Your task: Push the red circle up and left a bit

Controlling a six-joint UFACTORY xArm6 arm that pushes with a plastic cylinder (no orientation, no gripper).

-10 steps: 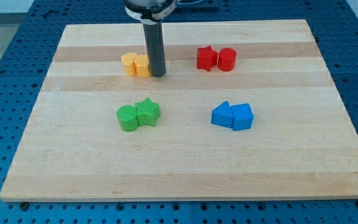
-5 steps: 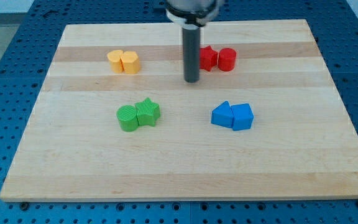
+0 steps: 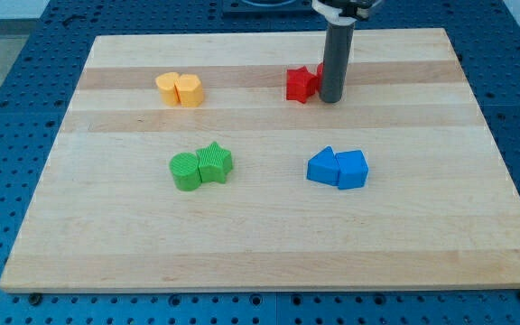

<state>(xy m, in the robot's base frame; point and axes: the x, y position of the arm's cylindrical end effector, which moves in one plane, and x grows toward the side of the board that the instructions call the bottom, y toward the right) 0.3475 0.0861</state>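
My tip (image 3: 331,100) stands on the wooden board (image 3: 269,244) in the upper right part of the view, at the lower end of a straight dark rod that comes down nearly vertically from the view's top edge. It is a plain rod end with nothing to spread or press together, and it holds nothing. The rod covers almost all of the red circle — only a thin strip of red shows beside the rod's left edge, and I cannot tell whether that strip belongs to the circle or to its neighbour, nor whether the tip touches the circle.

Just to the view's left of the rod sits the red star (image 3: 301,84), close against the rod's side, so it lies on the left side of where the circle is hidden.

Farther out, toward the view's bottom from my tip, two blue blocks touch each other: a blue angular block (image 3: 321,167) and a blue cube-like block (image 3: 352,170). Well apart on the view's left, near the top, a yellow pair (image 3: 180,89) stands side by side, touching. Below them — toward the middle left — a green circle (image 3: 186,171) touches a green star (image 3: 215,162).
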